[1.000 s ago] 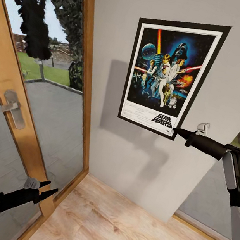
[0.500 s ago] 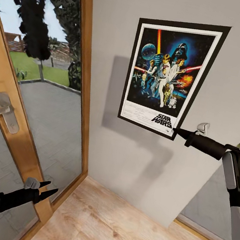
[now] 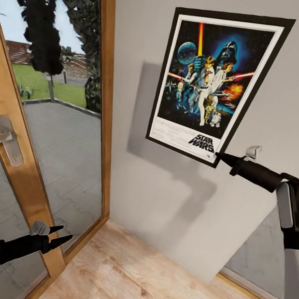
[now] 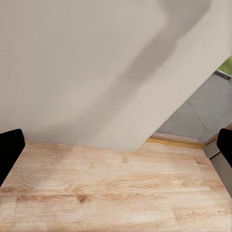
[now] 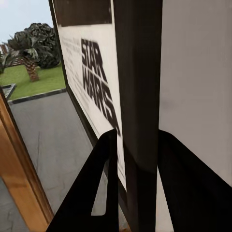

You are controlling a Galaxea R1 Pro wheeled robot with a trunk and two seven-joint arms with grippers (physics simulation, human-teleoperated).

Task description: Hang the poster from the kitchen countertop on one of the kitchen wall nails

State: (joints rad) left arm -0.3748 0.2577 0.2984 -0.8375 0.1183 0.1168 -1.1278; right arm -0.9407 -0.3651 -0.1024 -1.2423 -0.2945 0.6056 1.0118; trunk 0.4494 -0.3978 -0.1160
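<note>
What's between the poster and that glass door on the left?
Bare grey wall with the poster's shadow, then the wooden door frame, in the head view.

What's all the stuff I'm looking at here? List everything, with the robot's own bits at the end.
poster: one, black frame, white border, blue-black Star Wars artwork, held against the grey wall by its lower right corner.
wall: one, plain grey, straight ahead.
glass door: one, light wooden frame, at left, with garden and paving outside.
door handle: one, silver, on the door's frame.
floor: one, pale wood planks, below the wall.
right claw: one, black, shut on the poster's edge.
left claw: one, black, low by the door, fingers apart, holding nothing.
</note>
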